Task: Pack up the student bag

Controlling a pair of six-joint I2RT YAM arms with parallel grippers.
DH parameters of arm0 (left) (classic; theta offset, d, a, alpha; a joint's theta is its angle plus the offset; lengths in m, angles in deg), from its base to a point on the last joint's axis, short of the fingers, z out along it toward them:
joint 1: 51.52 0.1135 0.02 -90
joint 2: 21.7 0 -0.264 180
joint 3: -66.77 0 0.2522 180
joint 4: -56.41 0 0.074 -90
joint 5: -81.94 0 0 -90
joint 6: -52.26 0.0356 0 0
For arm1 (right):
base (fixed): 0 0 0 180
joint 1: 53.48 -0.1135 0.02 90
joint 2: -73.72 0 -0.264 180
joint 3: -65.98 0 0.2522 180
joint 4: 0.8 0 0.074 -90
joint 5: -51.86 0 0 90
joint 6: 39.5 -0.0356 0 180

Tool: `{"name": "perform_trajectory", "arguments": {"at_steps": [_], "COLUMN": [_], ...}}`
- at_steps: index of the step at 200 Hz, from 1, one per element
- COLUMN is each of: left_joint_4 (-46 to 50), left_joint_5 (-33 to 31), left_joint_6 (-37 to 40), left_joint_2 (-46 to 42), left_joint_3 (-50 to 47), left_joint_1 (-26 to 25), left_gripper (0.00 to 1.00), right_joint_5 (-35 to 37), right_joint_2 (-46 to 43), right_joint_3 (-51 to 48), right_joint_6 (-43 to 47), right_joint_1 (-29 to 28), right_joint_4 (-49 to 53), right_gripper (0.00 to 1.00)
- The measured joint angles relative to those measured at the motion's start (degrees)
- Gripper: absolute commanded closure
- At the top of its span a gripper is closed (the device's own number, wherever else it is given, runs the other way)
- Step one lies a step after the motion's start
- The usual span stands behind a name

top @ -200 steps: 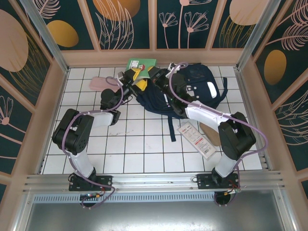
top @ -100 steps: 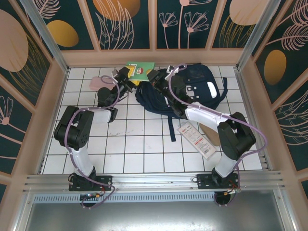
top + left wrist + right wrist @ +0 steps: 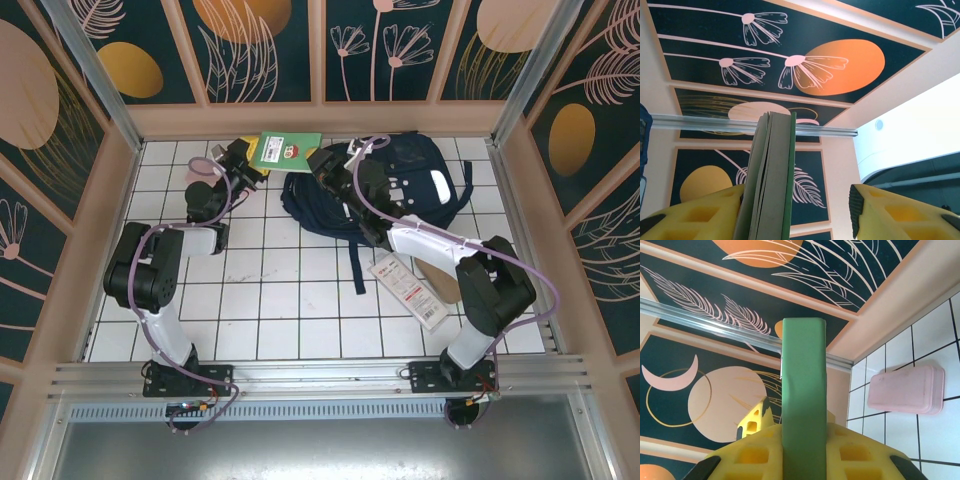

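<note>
Slumping at the far side of the desk point(image 3: 300, 300), the student bag point(image 3: 425, 175) looks soft and floppy — best taken by its zip rim or a strap. The right gripper point(image 3: 322, 160) is clamped on a green book point(image 3: 288, 150); the left gripper point(image 3: 245, 160) stands with its jaws apart, one pad touching that book.

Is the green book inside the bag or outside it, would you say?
Outside: the right gripper clamps the book just left of the bag.

No legible txt, green book point(image 3: 288, 149) cover logo too small, white pkg point(image 3: 408, 290) red print unreadable
</note>
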Motion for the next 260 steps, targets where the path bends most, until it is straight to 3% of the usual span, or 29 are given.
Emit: {"name": "perform_trajectory", "arguments": {"at_steps": [56, 73, 139, 151, 194, 213, 260], "left_joint_4": [3.1, 5.7, 23.8, 25.4, 28.5, 29.6, 33.4], "left_joint_5": [3.0, 4.2, 7.4, 7.4, 7.3, 6.7, 3.2], "left_joint_6": [3.5, 5.6, 19.2, 20.4, 21.9, 22.4, 23.4], "left_joint_2": [-1.2, -1.9, -7.6, -8.3, -10.3, -12.5, -20.7], "left_joint_3": [0.0, 0.1, 2.8, 2.8, 2.0, 0.1, -5.1], "left_joint_1": [1.6, 1.7, 2.0, 2.1, 2.5, 3.6, 6.9], "left_gripper": [0.53, 0.66, 1.00, 1.00, 1.00, 1.00, 1.00], "right_joint_5": [-1.0, -1.4, -3.3, -4.2, -6.9, -7.5, -5.6], "right_joint_2": [0.0, -0.1, -0.1, -0.3, -0.4, -0.4, 2.7], "right_joint_3": [0.0, 0.0, 0.2, 0.6, 1.3, 2.5, 13.4], "right_joint_6": [0.1, 0.1, 0.3, 0.7, 5.3, 9.4, 22.9], "right_joint_1": [0.1, 0.3, 1.4, 1.6, 3.5, 5.4, 6.5], "right_joint_4": [0.1, 0.5, 1.2, 2.3, 10.2, 16.3, 34.8], "right_gripper": [1.00, 1.00, 1.00, 0.93, 0.49, 0.42, 0.41]}}
